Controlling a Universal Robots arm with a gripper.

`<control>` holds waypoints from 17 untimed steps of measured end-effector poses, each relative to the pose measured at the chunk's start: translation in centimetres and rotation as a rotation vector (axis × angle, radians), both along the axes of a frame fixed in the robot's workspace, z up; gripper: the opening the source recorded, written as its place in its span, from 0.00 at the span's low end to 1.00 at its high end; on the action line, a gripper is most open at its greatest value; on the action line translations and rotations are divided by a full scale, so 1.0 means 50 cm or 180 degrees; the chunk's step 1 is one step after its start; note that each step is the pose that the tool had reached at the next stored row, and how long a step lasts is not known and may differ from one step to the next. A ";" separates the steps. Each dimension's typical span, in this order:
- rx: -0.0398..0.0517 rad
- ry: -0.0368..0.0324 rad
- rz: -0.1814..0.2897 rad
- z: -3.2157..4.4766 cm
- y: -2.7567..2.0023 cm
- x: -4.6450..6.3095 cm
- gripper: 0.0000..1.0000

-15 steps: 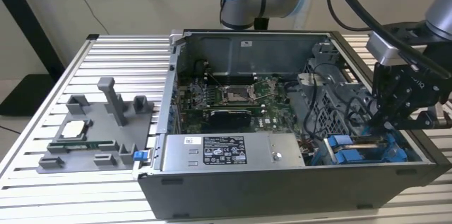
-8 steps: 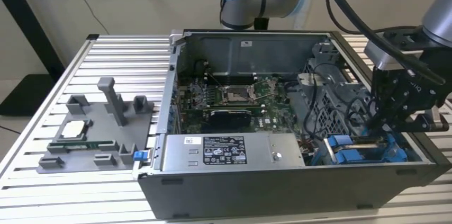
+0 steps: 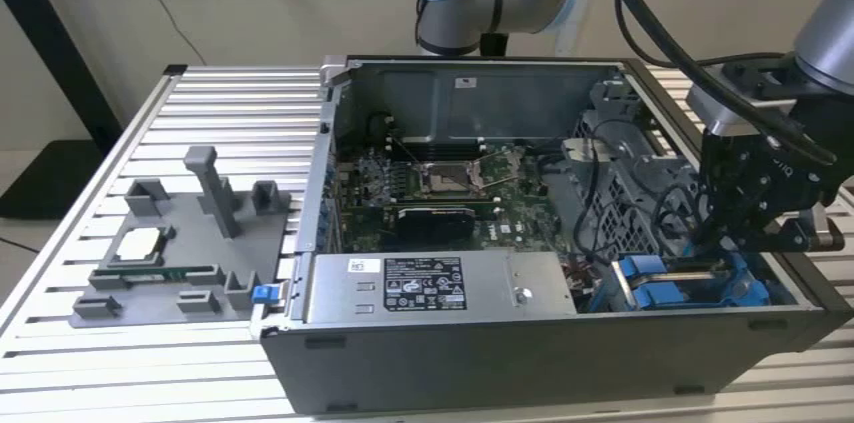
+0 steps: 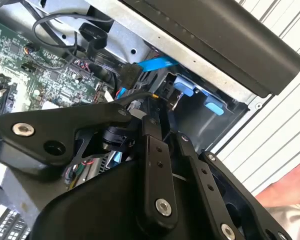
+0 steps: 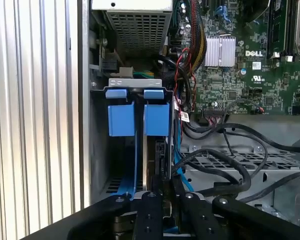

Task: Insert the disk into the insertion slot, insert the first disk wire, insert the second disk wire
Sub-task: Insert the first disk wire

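My gripper (image 3: 730,243) hangs inside the open computer case, at the exterior view's right, just over the insertion slot (image 3: 681,288) with its blue tabs. In the first wrist view the disk (image 5: 159,157) stands edge-on as a dark slab in the slot, beside two blue tabs (image 5: 121,119). My gripper (image 5: 165,186) is in line with the disk's near end. Its fingers (image 5: 150,212) are shut on the plug of a black disk wire. In the second wrist view a flat blue disk wire with a black plug (image 4: 130,77) hangs loose just beyond my gripper (image 4: 159,107).
Thick black cables (image 5: 225,165) loop over the grey perforated cage beside the slot. The motherboard (image 3: 441,183) and the labelled power-supply box (image 3: 427,288) take up the rest of the case. A grey fixture (image 3: 174,253) lies at the exterior view's left. A person's hand (image 4: 285,190) rests outside the case.
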State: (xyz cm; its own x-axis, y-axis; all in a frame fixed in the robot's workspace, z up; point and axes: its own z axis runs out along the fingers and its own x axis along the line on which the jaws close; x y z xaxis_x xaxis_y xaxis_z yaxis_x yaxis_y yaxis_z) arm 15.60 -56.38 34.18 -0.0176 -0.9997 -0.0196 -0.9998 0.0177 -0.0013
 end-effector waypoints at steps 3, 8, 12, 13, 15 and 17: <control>0.0001 0.0000 -0.0004 -0.002 0.0001 0.000 0.00; 0.0000 0.0000 -0.0007 -0.005 0.0000 0.000 0.00; 0.0000 0.0000 -0.0008 -0.013 -0.0001 0.000 0.00; -0.0003 0.0000 -0.0008 -0.016 -0.0001 0.000 0.00; -0.0003 0.0000 -0.0008 -0.019 0.0000 0.000 0.00; 0.0002 0.0000 -0.0008 -0.020 0.0000 0.000 0.00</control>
State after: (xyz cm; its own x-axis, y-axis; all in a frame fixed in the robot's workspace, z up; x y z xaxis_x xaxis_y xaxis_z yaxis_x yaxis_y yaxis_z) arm 15.61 -56.38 33.16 -0.0202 -0.9996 -0.0200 -0.9998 0.0202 -0.0013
